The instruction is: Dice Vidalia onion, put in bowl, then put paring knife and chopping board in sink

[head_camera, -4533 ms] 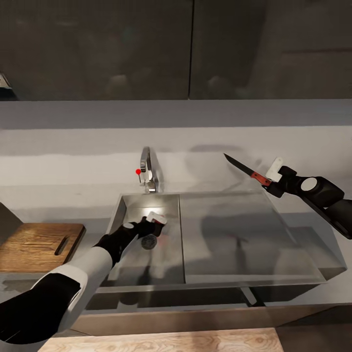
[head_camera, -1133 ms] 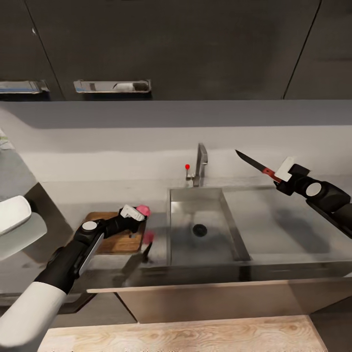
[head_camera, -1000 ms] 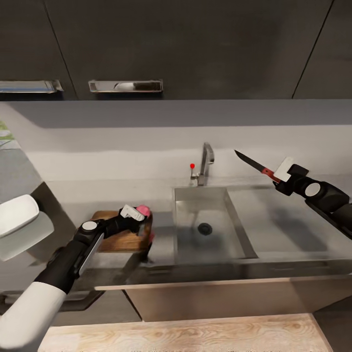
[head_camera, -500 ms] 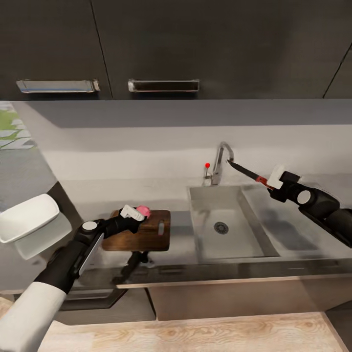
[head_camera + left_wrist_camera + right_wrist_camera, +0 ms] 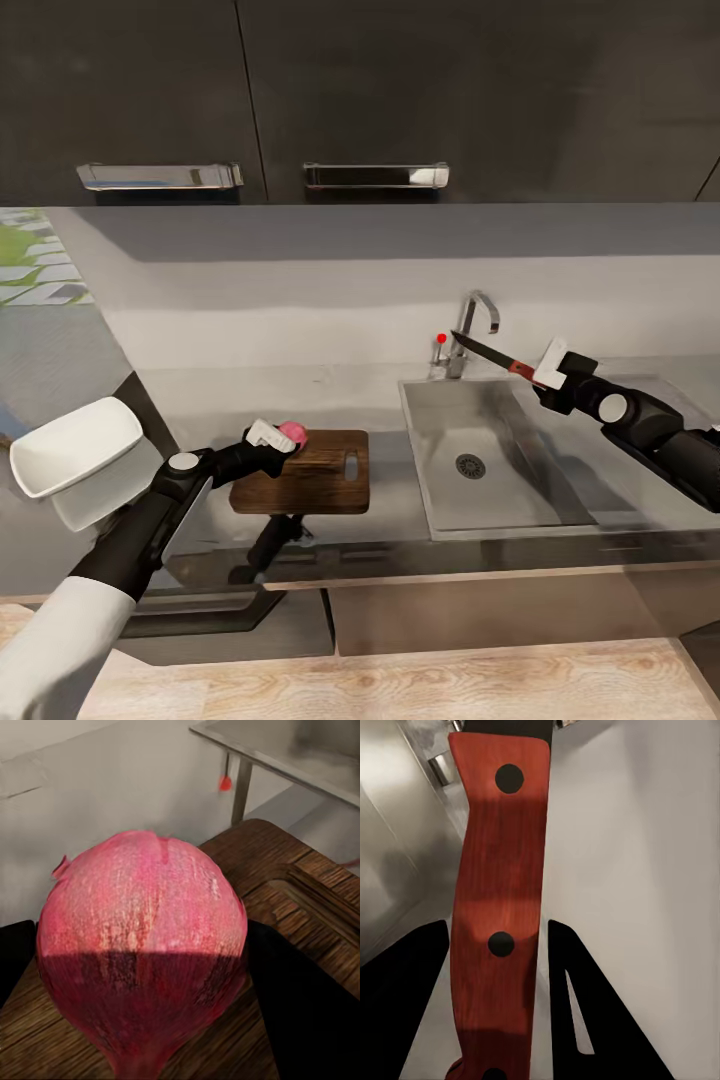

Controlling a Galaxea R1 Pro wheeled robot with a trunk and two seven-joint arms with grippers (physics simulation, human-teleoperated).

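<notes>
A pink-red onion (image 5: pixel 293 434) is held in my left gripper (image 5: pixel 280 440), which is shut on it just above the left end of the brown chopping board (image 5: pixel 320 482). In the left wrist view the onion (image 5: pixel 142 952) sits between the dark fingers (image 5: pixel 300 1012) over the board's wood (image 5: pixel 300 900). My right gripper (image 5: pixel 552 372) is shut on the paring knife (image 5: pixel 490 354), whose dark blade points left above the sink (image 5: pixel 490 465) near the tap (image 5: pixel 474 330). Its reddish handle (image 5: pixel 499 915) runs between the fingers. The white bowl (image 5: pixel 75 446) rests at the left on the countertop (image 5: pixel 220 400).
Dark wall cabinets with metal handles (image 5: pixel 375 176) hang above the grey backsplash. The sink's flat drainboard (image 5: pixel 620 470) lies under my right arm. A wooden floor (image 5: pixel 380 685) shows below the dark cabinet fronts.
The camera has swung left, so sink and board slid right in view. My left gripper still holds the onion over the board. The right gripper with the knife has come left toward the tap.
</notes>
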